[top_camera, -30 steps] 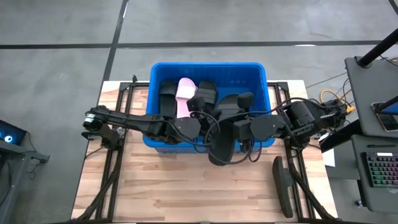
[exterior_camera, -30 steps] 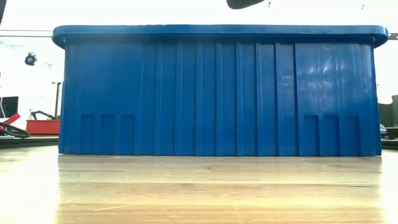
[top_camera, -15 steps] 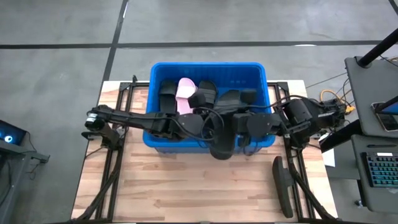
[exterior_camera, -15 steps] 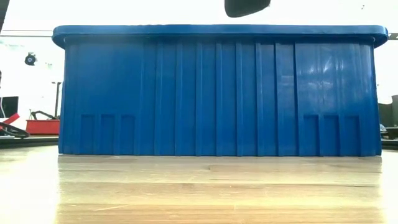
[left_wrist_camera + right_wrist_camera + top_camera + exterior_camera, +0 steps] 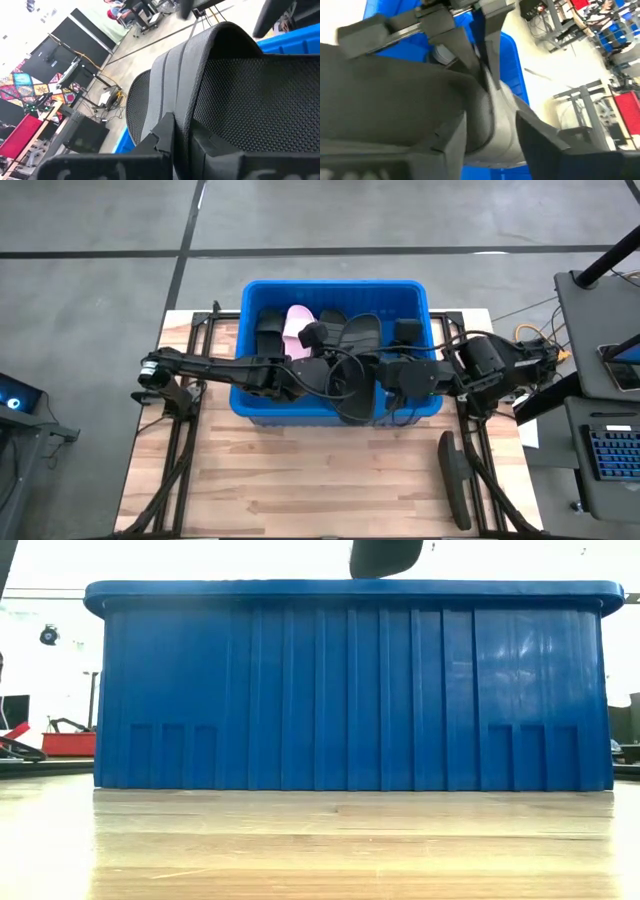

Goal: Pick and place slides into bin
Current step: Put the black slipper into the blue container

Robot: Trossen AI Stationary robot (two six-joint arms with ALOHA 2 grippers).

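L gripper (image 5: pixel 333 375) is clamped on a black slide (image 5: pixel 357 392), fingers pinched onto its edge. In the L wrist view the slide's mesh-textured face fills about the right half of the picture, w/ the fingers (image 5: pixel 165 137) biting into the rim. R gripper (image 5: pixel 385 375) is on the same slide from the other side, but its fingers (image 5: pixel 455 135) stand apart around the strap — looks like it's letting go, not squeezing. So the slide hangs mostly on the L grip, over the near wall of the bin (image 5: pixel 410 290), part over the inside and its tail end poking out past the near rim. In the low view only a dark bit of it shows above the rim.

Risks, as I judge them:
- One-sided pinch on a floppy rubber edge: slide can swing or peel out, and w/ the tail outside the rim it could tip onto the table (image 5: pixel 300 480) instead of in.
- Two arms very close together over the bin; any sideways move by either could knock wrists or snag cables.
- If R pulls back w/ a finger hooked under the strap, it drags the slide out of L's grip.

Pose: L arm reaches in from the table's left, stretched nearly flat across the left rim. R arm comes in from the right, likewise low and extended, so the two meet mid-bin. Other slides, black plus a pink slide (image 5: pixel 297 320), lie inside the bin already; one more black slide (image 5: pixel 455 480) sits on the table near the right edge, well apart.
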